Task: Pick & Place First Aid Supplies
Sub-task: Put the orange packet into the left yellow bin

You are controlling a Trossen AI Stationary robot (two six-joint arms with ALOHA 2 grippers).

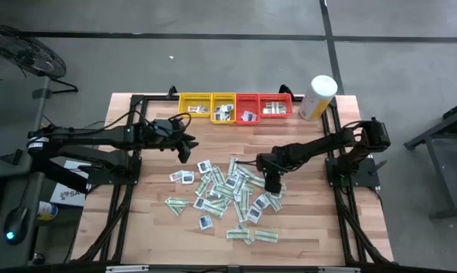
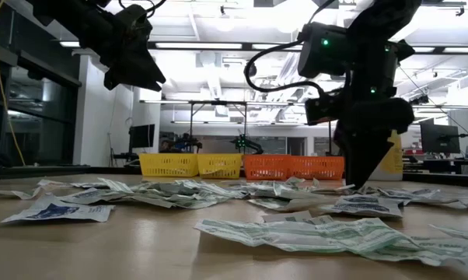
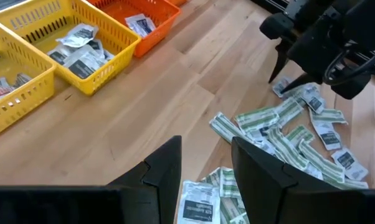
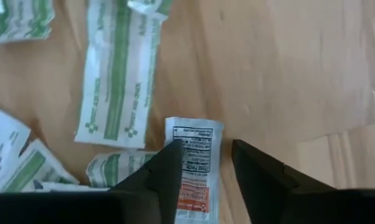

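Now right gripper is down at the right edge of the packet pile, fingers partly open astride a white packet with orange print, nothing gripped yet. Judged best: keep the packet centred between the fingers, close on it alone, lift straight up, then carry to the trays beyond the pile. Left gripper hovers up-left of the pile, partly open, empty. Counts: four trays, two yellow, two red; one canister; packets too many to count, dozens

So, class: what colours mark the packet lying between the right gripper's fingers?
The packet is white with black print and an orange-red band, clearest in the right wrist view.
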